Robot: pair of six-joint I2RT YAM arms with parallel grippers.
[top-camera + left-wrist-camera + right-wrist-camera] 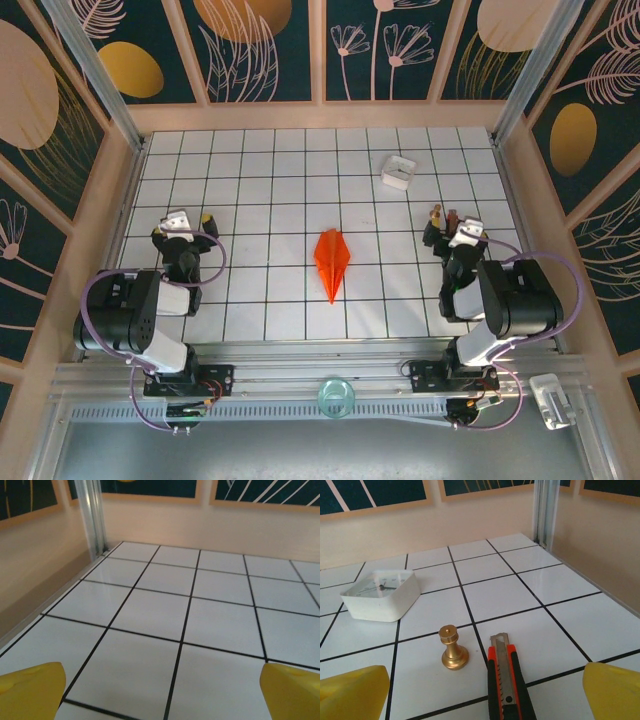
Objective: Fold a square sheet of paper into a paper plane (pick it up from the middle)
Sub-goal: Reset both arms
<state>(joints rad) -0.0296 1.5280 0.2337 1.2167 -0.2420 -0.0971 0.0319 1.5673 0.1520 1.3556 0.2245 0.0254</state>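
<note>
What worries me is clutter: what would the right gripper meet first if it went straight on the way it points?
Probably the orange-and-black utility knife, lying on the tiles just ahead of the right gripper, between its open jaws. The gold chess piece stands slightly left of that line; depth is unclear.

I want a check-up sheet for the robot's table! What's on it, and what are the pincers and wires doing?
Surface: white tiled table, black grid lines, no spills seen.
Job's things: orange-red paper plane, folded, lying mid-table, nothing touching it.
Clutter: white square clock, gold chess piece, orange box cutter, all at right.
Grippers: left pincer open, empty; right pincer open, empty, near the cutter.
Cables: purple cables looping beside both arms, clear of the plane.
Surroundings: dark leaf-patterned walls with wooden frames.
</note>
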